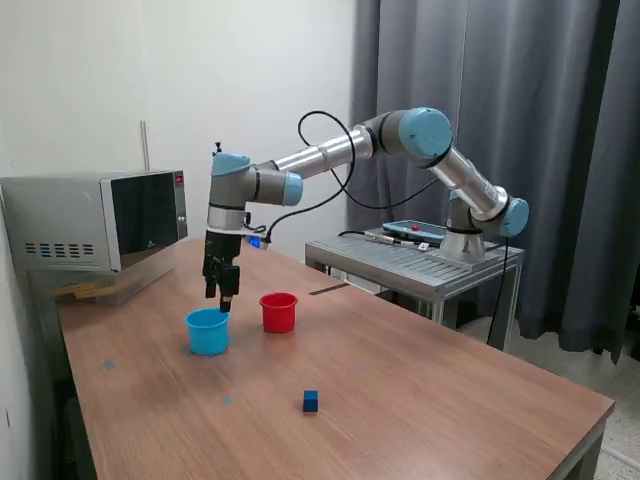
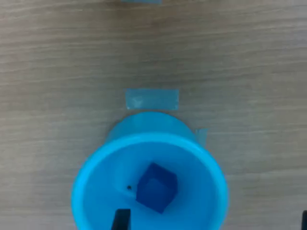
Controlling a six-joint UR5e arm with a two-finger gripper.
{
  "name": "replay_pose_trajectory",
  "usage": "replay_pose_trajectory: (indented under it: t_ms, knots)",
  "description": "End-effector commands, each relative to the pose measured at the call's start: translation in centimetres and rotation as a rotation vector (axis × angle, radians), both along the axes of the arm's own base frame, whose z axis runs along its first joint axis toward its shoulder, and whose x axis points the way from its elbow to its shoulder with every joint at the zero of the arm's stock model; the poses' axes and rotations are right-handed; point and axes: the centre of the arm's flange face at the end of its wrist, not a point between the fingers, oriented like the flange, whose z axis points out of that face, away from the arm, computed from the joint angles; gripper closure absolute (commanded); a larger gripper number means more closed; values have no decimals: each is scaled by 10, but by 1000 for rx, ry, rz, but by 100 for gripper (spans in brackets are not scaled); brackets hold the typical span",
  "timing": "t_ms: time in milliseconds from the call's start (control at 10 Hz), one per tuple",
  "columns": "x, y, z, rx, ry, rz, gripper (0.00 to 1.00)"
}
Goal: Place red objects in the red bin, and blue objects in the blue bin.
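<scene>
The pincer (image 1: 224, 297) is held just above the rim of the blue bin (image 1: 208, 331), spread open with nothing gripped. One blue cube (image 2: 156, 187) is seen lying tilted inside that bin. The red bin (image 1: 279, 312) stands just beside it on the bench (image 1: 420, 390). A second blue cube (image 1: 310, 401) lies apart from the blue bin, bare wood all round it
</scene>
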Motion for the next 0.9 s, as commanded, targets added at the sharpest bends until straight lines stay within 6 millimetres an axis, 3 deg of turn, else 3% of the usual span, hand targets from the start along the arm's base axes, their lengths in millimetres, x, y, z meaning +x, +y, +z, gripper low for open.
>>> replay_pose_trajectory:
  t_ms: [0, 100, 200, 600, 700, 800]
  knots:
    - [3, -42, 23, 5, 19, 49, 0]
    - [8, -77, 41, 8, 34, 93, 0]
    - [9, -100, 49, 9, 42, 119, 0]
    - [25, -206, 47, 2, 34, 239, 0]
    - [30, -227, 43, -4, 31, 226, 0]
    - [31, -239, 46, -31, 61, 100, 0]
